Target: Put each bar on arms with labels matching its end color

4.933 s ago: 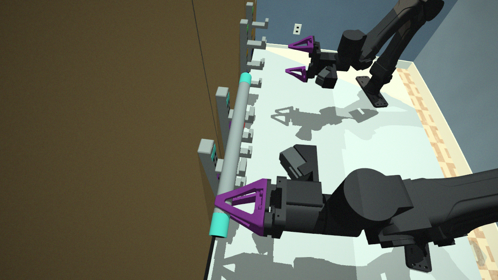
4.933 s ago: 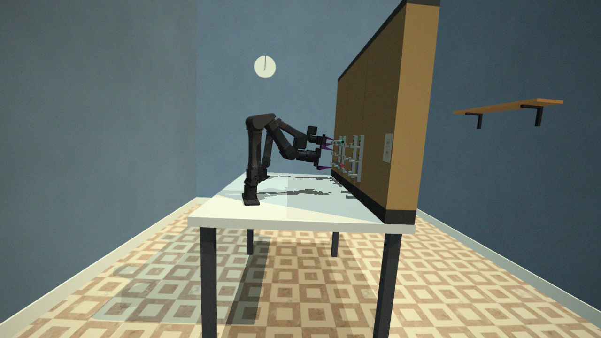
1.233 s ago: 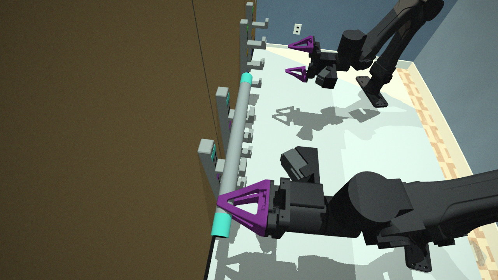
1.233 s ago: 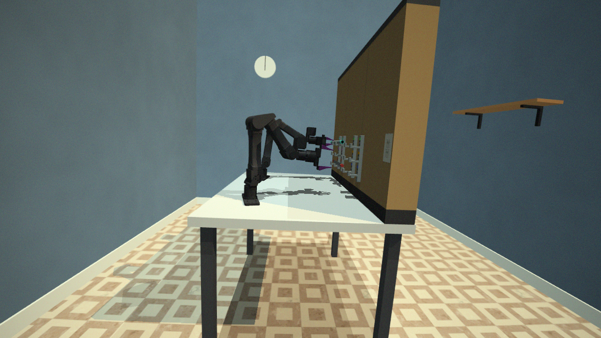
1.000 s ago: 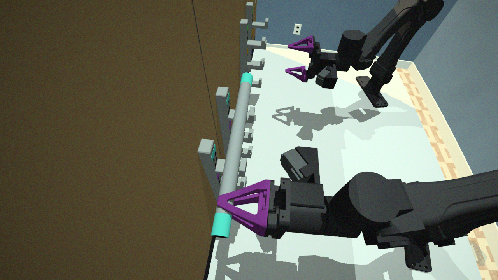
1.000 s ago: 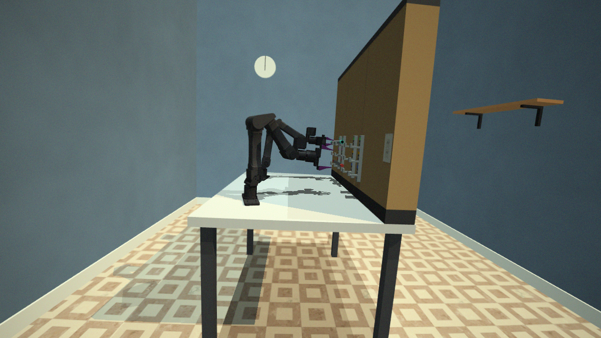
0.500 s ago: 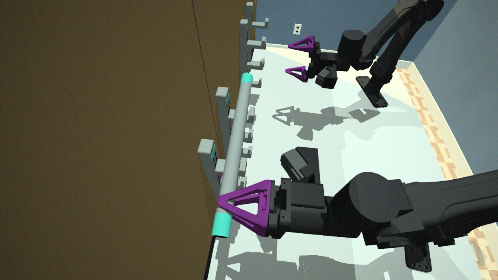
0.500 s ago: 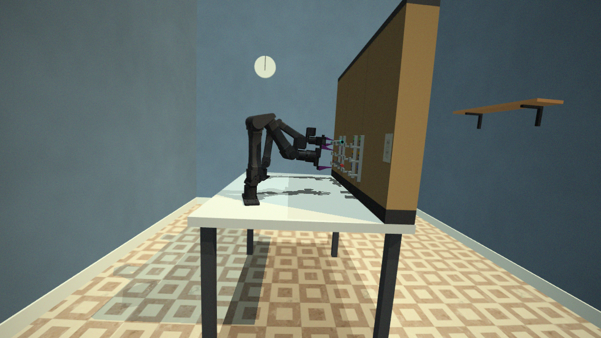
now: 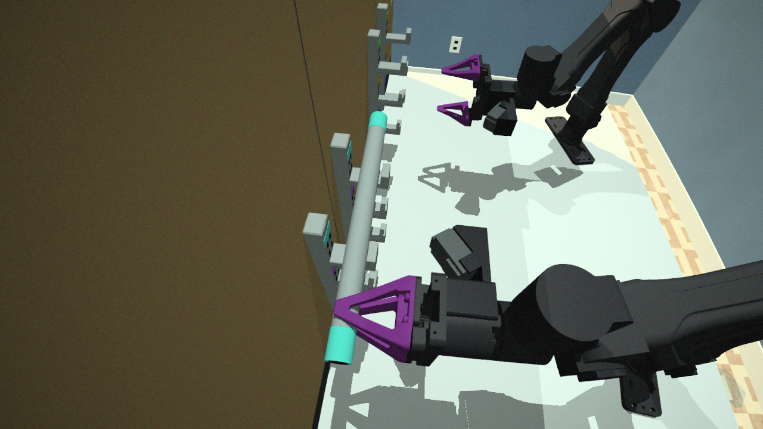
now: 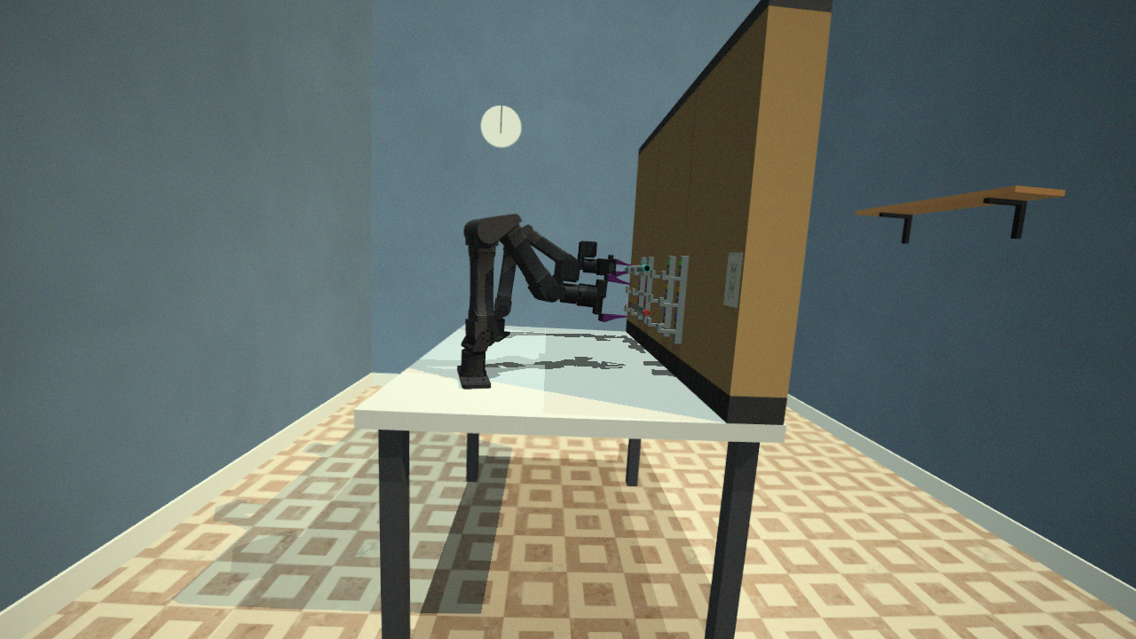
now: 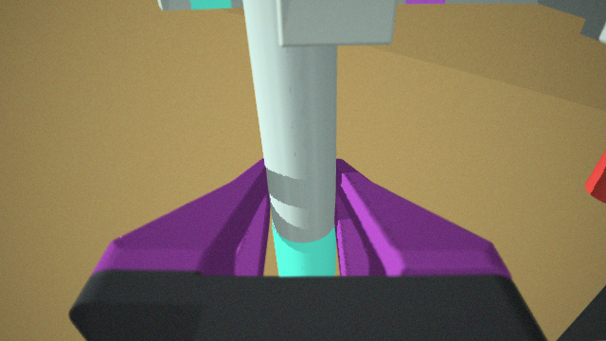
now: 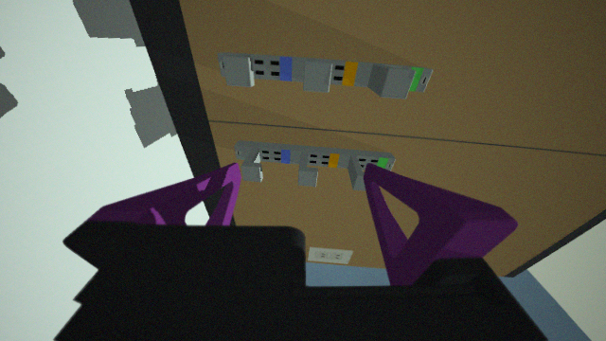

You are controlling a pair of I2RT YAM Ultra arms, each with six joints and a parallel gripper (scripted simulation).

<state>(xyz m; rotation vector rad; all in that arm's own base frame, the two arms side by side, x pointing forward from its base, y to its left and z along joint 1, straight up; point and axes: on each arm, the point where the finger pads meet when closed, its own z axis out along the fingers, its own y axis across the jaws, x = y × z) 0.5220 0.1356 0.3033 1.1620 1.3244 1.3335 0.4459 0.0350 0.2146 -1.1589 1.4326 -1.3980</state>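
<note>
A grey bar with turquoise ends (image 9: 362, 208) (image 11: 298, 104) lies along the top of the left rack (image 9: 341, 176), slightly tilted in the top view. In the left wrist view it passes behind the lip of a top arm (image 11: 341, 21); whether it rests there is unclear. My left gripper (image 9: 344, 311) (image 11: 302, 171) is shut on this bar near one end. A red-ended bar (image 10: 646, 312) (image 11: 597, 182) is low on the left rack, mostly hidden. My right gripper (image 9: 440, 89) (image 12: 302, 170) is open and empty, before the right rack (image 9: 373, 69) (image 12: 363, 73), whose labels are green, orange and blue.
The racks hang on a brown board (image 9: 160, 213) behind the white table (image 9: 586, 213). The left rack's upper labels are turquoise, with purple ones below. The right rack's arms jut out toward the right gripper. A wall outlet (image 12: 329, 256) lies beyond the right rack.
</note>
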